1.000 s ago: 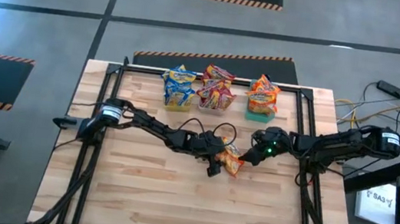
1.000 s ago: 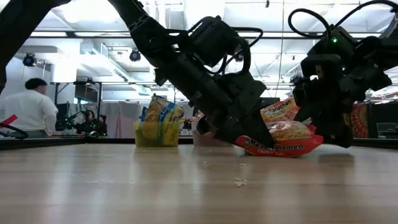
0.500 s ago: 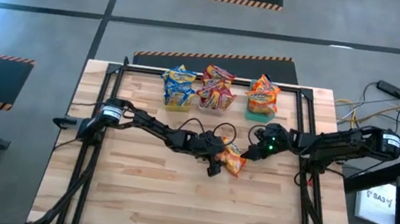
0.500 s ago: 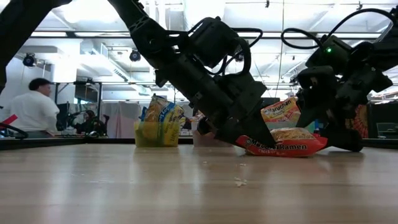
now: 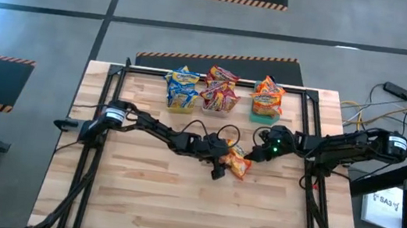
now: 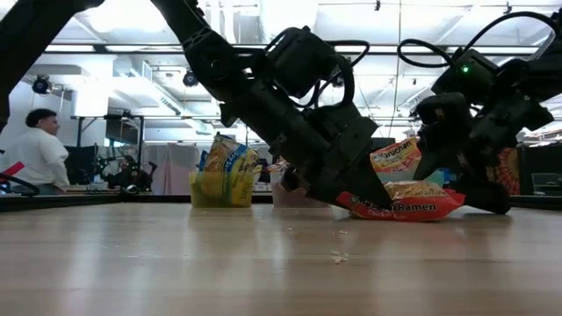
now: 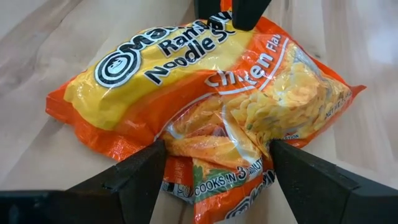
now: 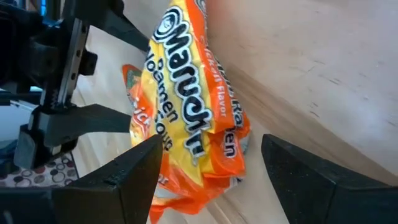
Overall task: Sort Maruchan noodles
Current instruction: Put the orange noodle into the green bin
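The right end effector (image 5: 254, 154) has spread its fingers and drawn slightly back from the orange packet (image 5: 236, 164)

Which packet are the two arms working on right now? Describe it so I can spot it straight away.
Start at the wooden table and go to its middle, where both arms meet in front of the row of three filled bins. The orange chicken-flavor Maruchan packet lies there, between the left gripper and the right gripper. It is the only packet loose on the wood; all the others stand in bins.
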You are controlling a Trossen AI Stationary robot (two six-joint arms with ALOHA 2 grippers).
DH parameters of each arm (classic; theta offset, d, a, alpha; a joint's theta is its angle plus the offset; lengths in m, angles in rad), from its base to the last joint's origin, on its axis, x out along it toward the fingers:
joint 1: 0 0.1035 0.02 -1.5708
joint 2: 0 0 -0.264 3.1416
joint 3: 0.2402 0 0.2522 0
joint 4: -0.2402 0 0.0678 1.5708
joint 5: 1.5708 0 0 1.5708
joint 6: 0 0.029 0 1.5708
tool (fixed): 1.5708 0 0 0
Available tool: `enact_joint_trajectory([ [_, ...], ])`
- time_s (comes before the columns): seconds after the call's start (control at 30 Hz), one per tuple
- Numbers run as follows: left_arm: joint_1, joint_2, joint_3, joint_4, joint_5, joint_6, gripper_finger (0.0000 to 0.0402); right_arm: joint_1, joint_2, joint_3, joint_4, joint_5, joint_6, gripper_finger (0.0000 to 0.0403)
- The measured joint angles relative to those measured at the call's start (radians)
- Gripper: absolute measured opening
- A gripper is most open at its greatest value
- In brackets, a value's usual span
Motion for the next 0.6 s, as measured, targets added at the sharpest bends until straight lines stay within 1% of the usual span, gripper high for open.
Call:
enact_joint_trajectory([
  [0.2, 0.015, 0.001, 0.0, 0.019, 0.002, 0.0, 0.0275, 0.021, 0.001, -0.001, 0.054, -0.001, 0.019, 0.0265],
  [0.4, 0.032, 0.003, 0.0, 0.043, 0.005, 0.0, 0.0275, 0.037, 0.001, 0.023, 0.054, 0.004, 0.01, 0.0265],
  [0.6, 0.037, 0.005, -0.002, 0.11, -0.001, 0.006, 0.0275, 0.037, 0.001, 0.055, 0.017, 0.002, -0.031, 0.0265],
])
